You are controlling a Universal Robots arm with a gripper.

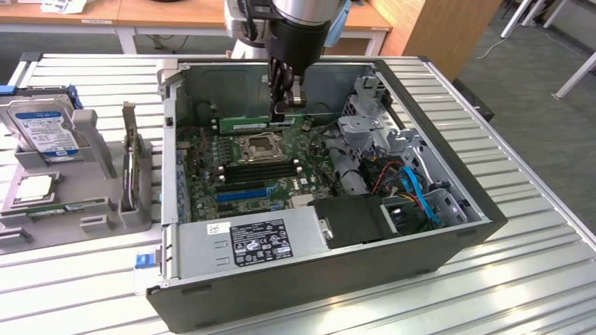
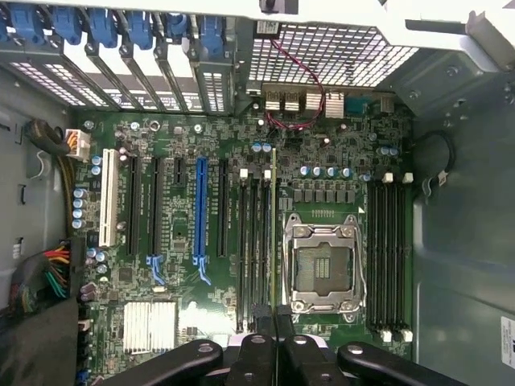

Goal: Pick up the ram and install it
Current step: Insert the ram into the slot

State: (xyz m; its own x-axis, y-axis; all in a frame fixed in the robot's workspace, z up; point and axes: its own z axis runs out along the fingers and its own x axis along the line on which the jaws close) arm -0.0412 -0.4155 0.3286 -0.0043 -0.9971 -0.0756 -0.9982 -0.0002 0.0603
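Gripper [image 2: 273,326]: clenched on the ram [image 2: 273,233], which I hold edge-on.
Ram's place: inside the case [image 1: 326,279], twelve o'clock from the CPU socket [image 1: 264,146], exterior view.
Handling: light, stiff, fragile, I judge; grip bare edges.

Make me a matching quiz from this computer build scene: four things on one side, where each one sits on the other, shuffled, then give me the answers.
Things:
1. ram
2. hard drive
3. processor socket
4. power supply

Places:
A. standing in the grey rack outside the case, on the exterior view's left
B. inside the case, wearing a black label
C. clamped in the gripper above the motherboard
D. flat on the motherboard, beside black memory slots

Pairs: 1-C, 2-A, 3-D, 4-B
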